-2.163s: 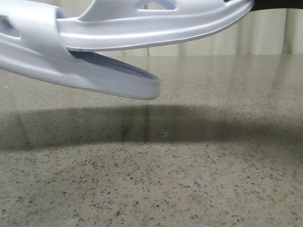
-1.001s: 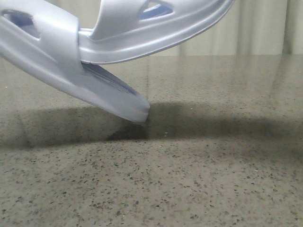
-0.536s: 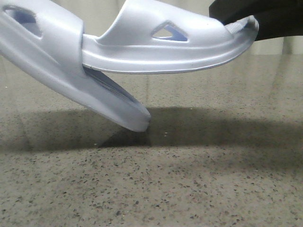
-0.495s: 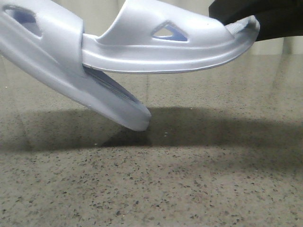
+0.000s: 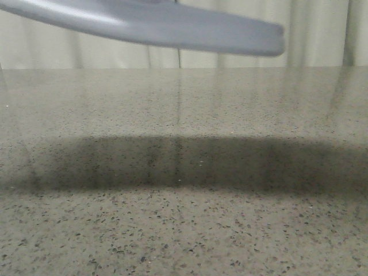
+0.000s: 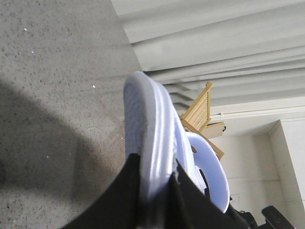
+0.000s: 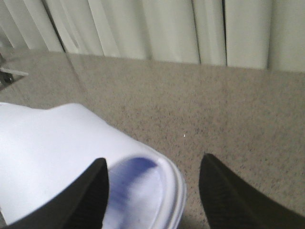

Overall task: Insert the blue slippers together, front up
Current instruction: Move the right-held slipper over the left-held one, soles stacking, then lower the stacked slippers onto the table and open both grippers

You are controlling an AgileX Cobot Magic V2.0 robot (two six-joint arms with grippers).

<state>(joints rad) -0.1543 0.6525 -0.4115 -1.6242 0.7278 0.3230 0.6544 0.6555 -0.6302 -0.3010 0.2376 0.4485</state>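
In the front view only the grey-looking underside of one pale blue slipper shows, held level along the top edge, high above the table. In the left wrist view my left gripper is shut on the thick sole edge of that slipper. The second slipper sits just behind it. In the right wrist view my right gripper is open, its fingers wide apart. A slipper's strap and its blue opening lie beside and between the fingers, which do not clamp it.
The speckled stone table carries a broad dark shadow across its middle. Pale curtains hang behind the far edge. A wooden chair shows beyond the slippers in the left wrist view.
The slippers have risen to the top of the front view. The lower slipper's tip has left the table. The straps and the black right gripper no longer show there.
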